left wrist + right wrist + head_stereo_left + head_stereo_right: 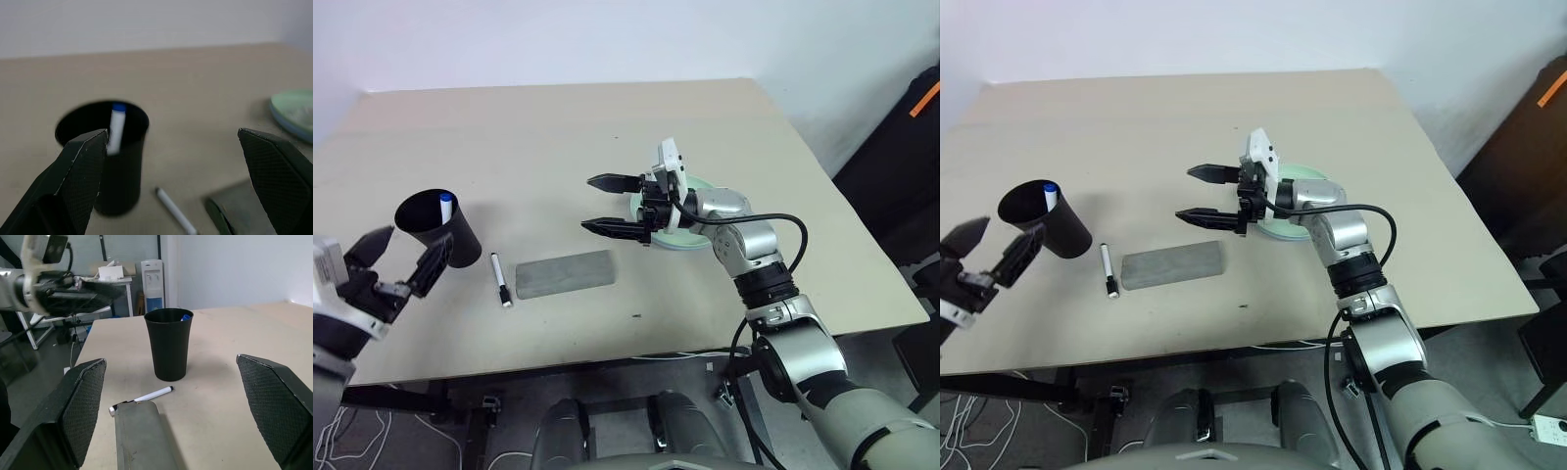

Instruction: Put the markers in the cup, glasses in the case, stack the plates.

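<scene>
The black cup (442, 230) stands at the table's left with the blue-capped marker (445, 207) upright inside it. The black-capped marker (499, 279) lies on the table between the cup and the closed grey case (565, 273). My left gripper (416, 240) is open, level, just on the near side of the cup, with nothing between its fingers. My right gripper (588, 203) is open and empty, pointing left above the table beyond the case. Behind it the mint green plate (296, 104) rests on the light blue plate (292, 128). The glasses are out of view.
The beige table (558, 127) is bare across its far half. Its right edge (862, 225) drops off beside a dark object with an orange strip (924, 98). Cables (705, 357) hang under the front edge.
</scene>
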You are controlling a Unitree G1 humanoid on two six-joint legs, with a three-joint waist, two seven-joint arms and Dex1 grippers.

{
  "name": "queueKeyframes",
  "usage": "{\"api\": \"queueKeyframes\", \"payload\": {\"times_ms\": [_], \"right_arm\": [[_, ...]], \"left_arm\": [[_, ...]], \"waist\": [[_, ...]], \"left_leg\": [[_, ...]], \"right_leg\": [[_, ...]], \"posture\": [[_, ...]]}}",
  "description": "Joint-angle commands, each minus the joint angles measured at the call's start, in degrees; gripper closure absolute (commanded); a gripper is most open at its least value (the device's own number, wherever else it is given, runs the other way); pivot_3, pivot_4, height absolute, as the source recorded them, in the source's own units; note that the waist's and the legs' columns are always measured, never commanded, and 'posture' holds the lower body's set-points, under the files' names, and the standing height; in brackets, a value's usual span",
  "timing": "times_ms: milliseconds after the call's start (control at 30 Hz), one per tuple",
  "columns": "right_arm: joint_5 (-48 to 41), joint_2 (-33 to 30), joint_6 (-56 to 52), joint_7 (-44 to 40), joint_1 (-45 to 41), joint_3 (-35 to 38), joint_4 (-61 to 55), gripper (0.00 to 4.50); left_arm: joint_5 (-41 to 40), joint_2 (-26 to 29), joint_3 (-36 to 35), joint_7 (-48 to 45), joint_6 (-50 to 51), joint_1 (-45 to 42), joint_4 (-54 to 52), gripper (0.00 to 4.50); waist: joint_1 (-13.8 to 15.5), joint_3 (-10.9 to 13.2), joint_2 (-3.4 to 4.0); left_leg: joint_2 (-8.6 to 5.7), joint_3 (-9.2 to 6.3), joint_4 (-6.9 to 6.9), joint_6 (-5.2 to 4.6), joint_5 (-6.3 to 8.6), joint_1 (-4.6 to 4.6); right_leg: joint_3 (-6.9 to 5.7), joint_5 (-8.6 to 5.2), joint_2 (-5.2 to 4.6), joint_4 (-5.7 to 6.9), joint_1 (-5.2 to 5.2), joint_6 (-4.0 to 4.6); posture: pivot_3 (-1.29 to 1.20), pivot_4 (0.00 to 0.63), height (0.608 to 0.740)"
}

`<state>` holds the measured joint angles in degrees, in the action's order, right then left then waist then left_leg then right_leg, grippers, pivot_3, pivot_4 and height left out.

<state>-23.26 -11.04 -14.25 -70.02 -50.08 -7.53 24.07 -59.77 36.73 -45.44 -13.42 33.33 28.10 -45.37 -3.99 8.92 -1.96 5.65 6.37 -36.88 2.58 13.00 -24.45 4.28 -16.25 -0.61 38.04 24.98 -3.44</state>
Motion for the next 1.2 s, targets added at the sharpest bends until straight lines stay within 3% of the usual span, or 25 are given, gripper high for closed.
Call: {"api": "queueKeyframes", "payload": {"times_ms": [33,400,700,933,1133,1200], "right_arm": [[-0.30,-0.23,1.67,-0.68,-1.77,1.52,0.16,0.00],[1.11,-0.89,3.15,1.22,-3.10,2.21,1.68,0.00],[2.45,-1.71,4.04,3.73,-3.06,3.01,1.92,0.00],[2.71,-2.53,3.40,4.94,-2.52,3.45,1.22,0.00],[3.06,-3.03,3.64,5.69,-1.93,3.22,0.97,0.00],[3.47,-3.03,4.17,6.05,-1.93,2.99,1.32,0.00]], "left_arm": [[-3.47,-1.15,0.67,3.51,2.88,3.61,-3.53,0.03],[2.61,-0.47,16.24,22.89,14.66,-11.51,3.77,0.03],[4.46,-3.77,24.95,33.48,26.57,-25.22,10.52,0.03],[4.06,-7.96,23.66,41.51,38.86,-32.64,13.78,0.03],[4.64,-10.67,21.22,42.41,47.53,-35.71,14.44,0.03],[4.49,-11.77,19.14,42.43,50.90,-36.94,14.16,0.40]], "waist": [[-0.13,0.02,0.02],[-0.08,0.20,0.07],[0.01,0.24,0.06],[0.15,0.24,0.03],[0.07,0.24,0.04],[0.04,0.24,0.04]], "left_leg": [[-0.01,-0.05,0.00,0.01,0.00,0.00],[-0.13,-0.08,-0.07,0.01,0.01,-0.04],[-0.14,-0.03,-0.02,-0.03,-0.02,-0.10],[-0.20,-0.02,-0.13,-0.04,-0.03,-0.09],[-0.22,-0.04,-0.14,-0.04,-0.03,-0.04],[-0.22,-0.04,-0.14,-0.04,-0.03,-0.02]], "right_leg": [[0.03,0.00,-0.02,-0.01,0.01,0.00],[0.20,0.04,-0.04,-0.05,0.08,0.09],[0.19,0.05,0.13,-0.01,0.13,0.03],[0.14,0.06,0.13,0.02,0.03,0.00],[0.13,0.12,0.12,0.03,-0.04,-0.12],[0.13,0.13,0.12,0.03,-0.04,-0.14]], "posture": [[0.00,0.150,0.726],[0.00,0.150,0.726],[0.00,0.150,0.726],[0.00,0.150,0.726],[0.00,0.150,0.726],[0.00,0.150,0.726]]}}
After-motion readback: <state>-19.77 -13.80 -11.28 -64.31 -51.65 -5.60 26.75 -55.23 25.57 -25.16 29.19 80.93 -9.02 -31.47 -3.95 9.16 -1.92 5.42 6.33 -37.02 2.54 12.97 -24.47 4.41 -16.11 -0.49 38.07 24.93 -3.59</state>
